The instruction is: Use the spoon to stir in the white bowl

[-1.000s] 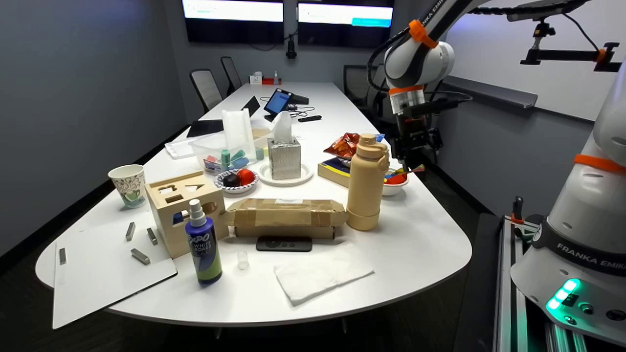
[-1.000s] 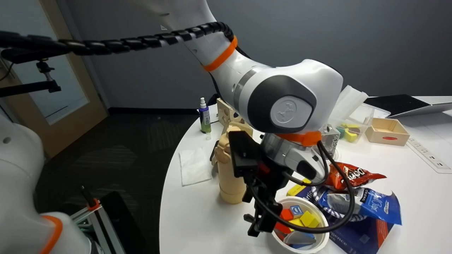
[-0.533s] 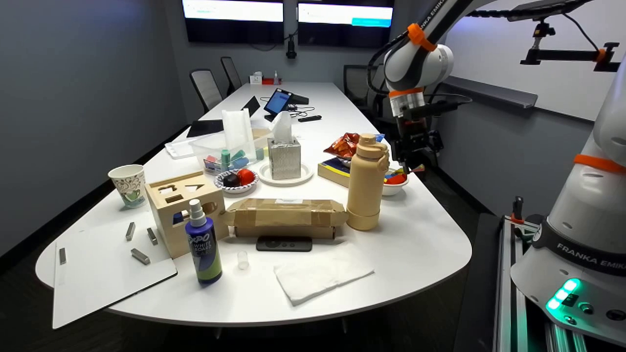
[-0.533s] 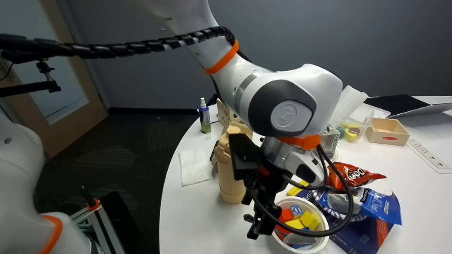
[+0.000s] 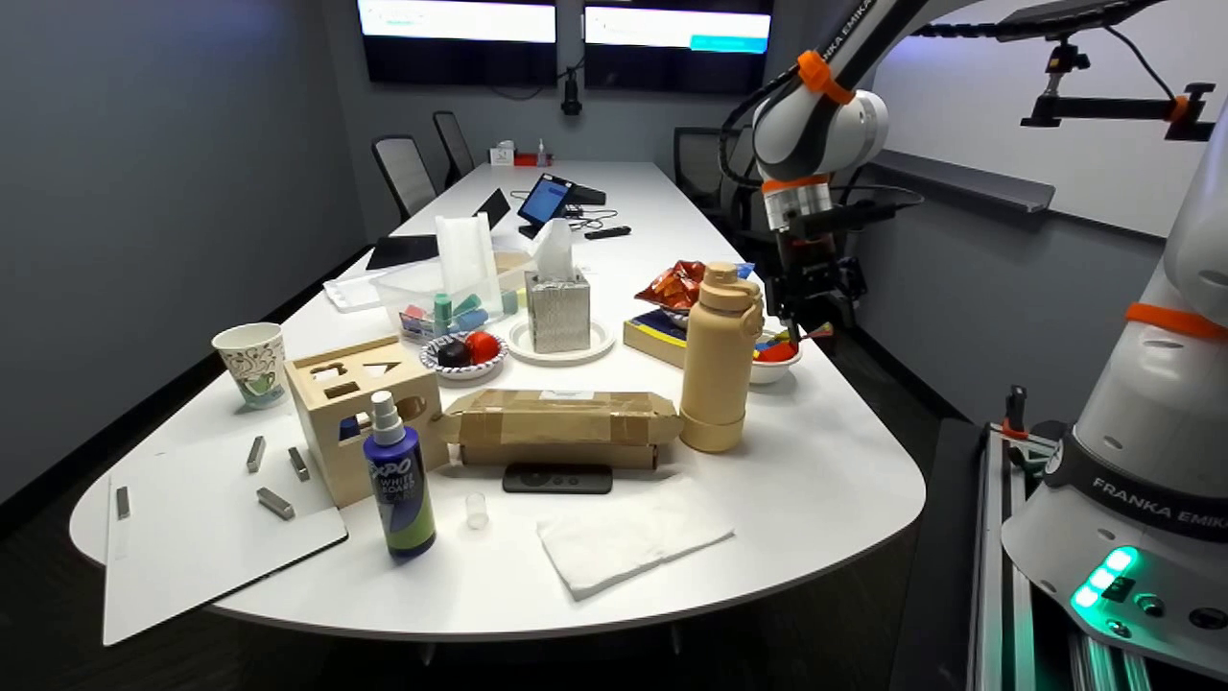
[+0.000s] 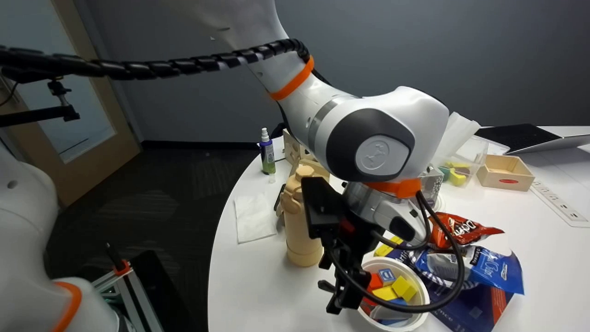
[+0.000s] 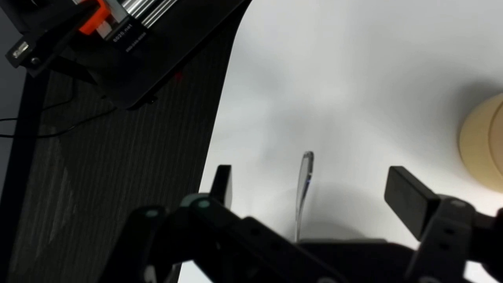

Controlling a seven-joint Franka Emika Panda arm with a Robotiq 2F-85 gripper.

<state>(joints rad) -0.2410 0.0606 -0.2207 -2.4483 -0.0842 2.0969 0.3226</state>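
Showing between the widely parted fingers of the gripper in the wrist view, the handle of the spoon touched neither, presumably lined up for a pinch from both sides. Near it, the white bowl sat on the counter, holding toy blocks, likely stand-ins for something to stir; a grey shape among them might have been the spoon's head. The tan bottle stood farther over, perhaps apart to spare it knocks. Well beyond, a spray bottle stood upright, probably no part of the job.
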